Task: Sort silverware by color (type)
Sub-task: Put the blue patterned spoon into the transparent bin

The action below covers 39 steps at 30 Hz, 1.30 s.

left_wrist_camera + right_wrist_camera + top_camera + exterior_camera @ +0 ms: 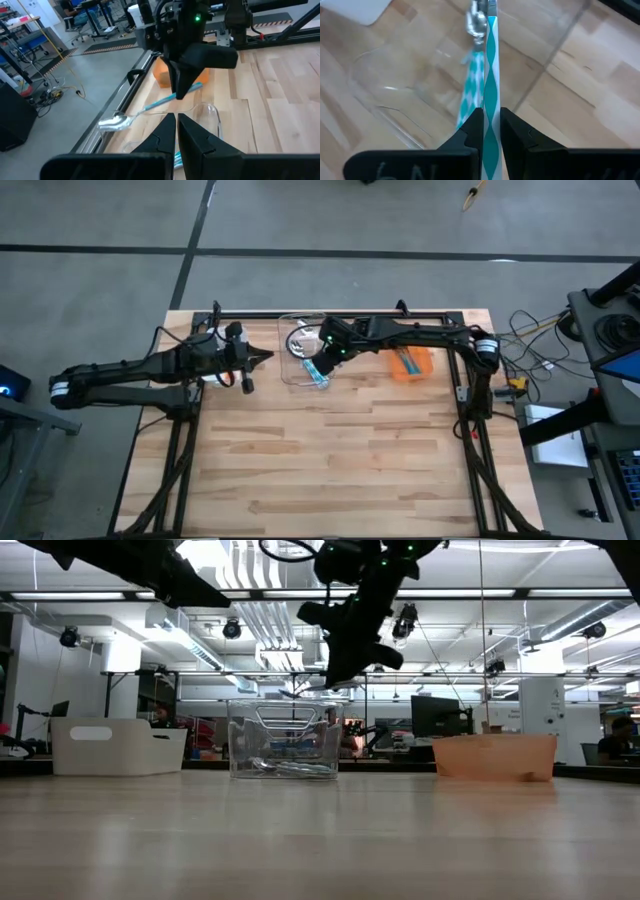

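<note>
**Colleague:** Where are your arms?

**Me:** My right gripper (322, 363) hangs over the clear bin (296, 376) at the back of the table. Its fingers (472, 131) pinch the handle of a teal spoon (490, 85), with the silver bowl pointing away from the wrist. From the left wrist I see that spoon (145, 110) slanting out below the right claw, clear of the bin's rim.

**Colleague:** And the left?

**Me:** My left arm reaches in from the table's left edge. The left gripper (262, 358) sits just beside the clear bin, its fingers (165, 135) pressed together on nothing.

**Colleague:** Where is the other silverware?

**Me:** More teal-handled spoons (316, 372) lie in the clear bin. The orange bin (411, 364) holds something light blue, probably spoons, though I can't make out the shapes. A white bin (116, 746) stands at the far left in the low view.

**Colleague:** The surroundings?

**Me:** A pale wood plank tabletop (340, 460) on a grey floor. Beyond the table there are ceiling pipes, lights and desks with monitors.
</note>
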Motion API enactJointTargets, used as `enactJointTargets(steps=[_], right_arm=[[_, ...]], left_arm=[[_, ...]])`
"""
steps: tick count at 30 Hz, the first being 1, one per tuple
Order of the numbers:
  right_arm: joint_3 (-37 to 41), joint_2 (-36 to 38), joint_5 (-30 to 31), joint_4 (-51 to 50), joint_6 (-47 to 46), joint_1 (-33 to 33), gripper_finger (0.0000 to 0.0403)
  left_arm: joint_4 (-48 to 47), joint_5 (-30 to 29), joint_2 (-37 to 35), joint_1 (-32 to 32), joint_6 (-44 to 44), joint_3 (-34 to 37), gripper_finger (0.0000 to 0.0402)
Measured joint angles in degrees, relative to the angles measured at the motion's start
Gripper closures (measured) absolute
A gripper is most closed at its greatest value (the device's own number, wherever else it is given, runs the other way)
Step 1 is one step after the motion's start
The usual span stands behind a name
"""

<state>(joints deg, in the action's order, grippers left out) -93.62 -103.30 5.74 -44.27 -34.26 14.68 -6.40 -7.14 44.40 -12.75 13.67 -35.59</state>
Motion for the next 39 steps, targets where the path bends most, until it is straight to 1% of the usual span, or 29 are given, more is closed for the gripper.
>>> enactJointTargets(steps=[3,10,13,17,23,27,39], right_arm=[[-2.8,-2.3,-1.3,0.0,1.0,0.0,0.0372],[-10.0,-9.1,-1.3,-0.3,1.4,0.0,0.0372],[-13.6,-12.2,-1.2,-3.0,0.9,0.1,0.0372],[-18.8,-16.1,0.7,-7.9,-0.1,0.1,0.0372],[-24.3,-21.0,0.3,-12.5,-0.2,0.1,0.0372],[-25.4,-22.0,0.3,-12.6,-0.2,0.3,0.0372],[-24.7,-22.1,0.3,-12.4,-0.6,0.4,0.0372]], left_arm=[[0.0,0.0,0.0,0.0,0.0,0.0,0.0400],[0.0,0.0,0.0,0.0,0.0,0.0,0.0400],[0.0,0.0,0.0,0.0,0.0,0.0,0.0400],[-0.1,0.0,0.0,0.0,0.0,0.0,0.0400],[-0.2,0.0,0.0,0.0,0.0,0.0,0.0400],[-0.2,0.0,0.0,0.0,0.0,0.0,0.0400],[-0.1,0.0,0.0,0.0,0.0,0.0,0.0400]])
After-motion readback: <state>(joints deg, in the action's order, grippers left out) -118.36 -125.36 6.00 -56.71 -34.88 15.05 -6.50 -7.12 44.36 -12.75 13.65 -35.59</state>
